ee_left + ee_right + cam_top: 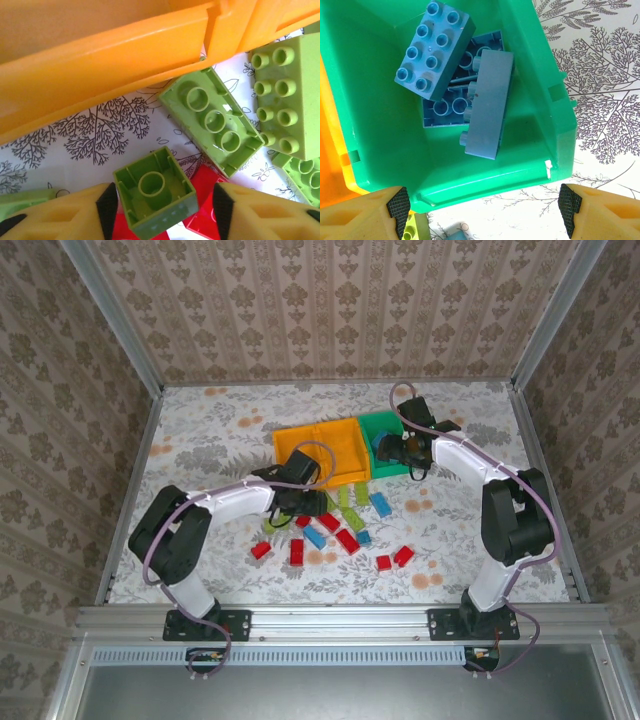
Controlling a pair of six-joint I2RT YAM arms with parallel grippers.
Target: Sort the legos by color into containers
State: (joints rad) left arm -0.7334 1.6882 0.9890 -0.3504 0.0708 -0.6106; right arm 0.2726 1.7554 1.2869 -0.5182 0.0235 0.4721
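Note:
A small lime green lego [155, 197] lies upside down between the fingers of my left gripper [162, 207]. The jaws are open, with a gap showing at the right pad [222, 210]. It rests partly on a red lego [205, 205], just in front of an orange container [100, 65]. My right gripper [484, 207] hangs open and empty over the near wall of the green container [380, 125], which holds four blue legos [435, 50]. In the top view the left gripper [300, 502] is below the orange containers [300, 445] and the right gripper [395, 455] is at the green container [385, 430].
Loose legos lie scattered in front of the containers: red ones [347, 541], blue ones [314, 536] and lime ones [349, 515]. Two larger lime legos [212, 120] [282, 95] sit right of the left fingers. Metal rails and patterned walls ring the table.

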